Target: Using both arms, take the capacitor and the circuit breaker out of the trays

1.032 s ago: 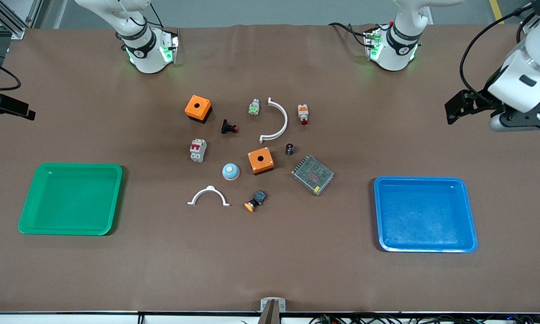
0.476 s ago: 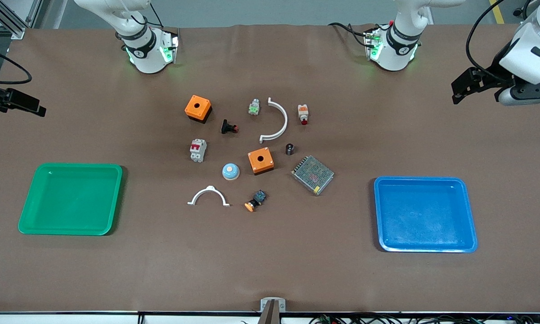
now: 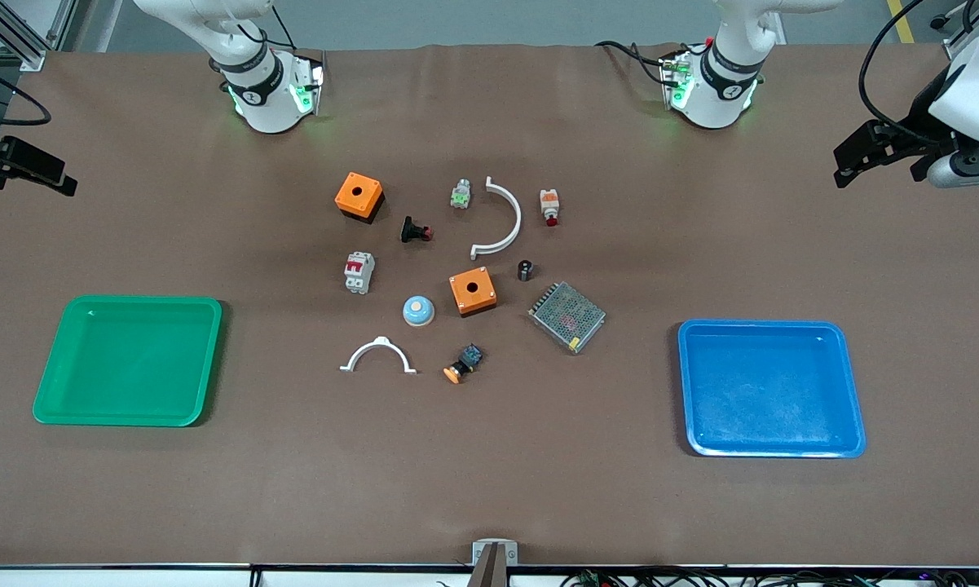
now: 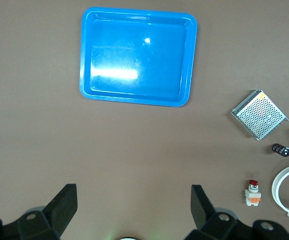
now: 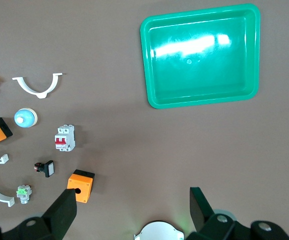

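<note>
Both arms have drawn back a little toward the table edge away from the front camera since a second ago, while nothing on the worktop has shifted. Up in the air over the bare worktop at the left arm's end, the left claw has its fingers spread wide with nothing between them; the right claw hangs likewise spread and empty over the right arm's end, where only a dark part of it shows at the front view's edge. Near the left claw's end lies the blue tray, empty, and at the right arm's end the green tray, also empty. Between the trays sits the cluster of parts. On the worktop there, the capacitor lies just beside the metal mesh box and near one orange box. At the cluster's edge toward the green tray, the breaker lies nearer the front camera than the other orange box.
</note>
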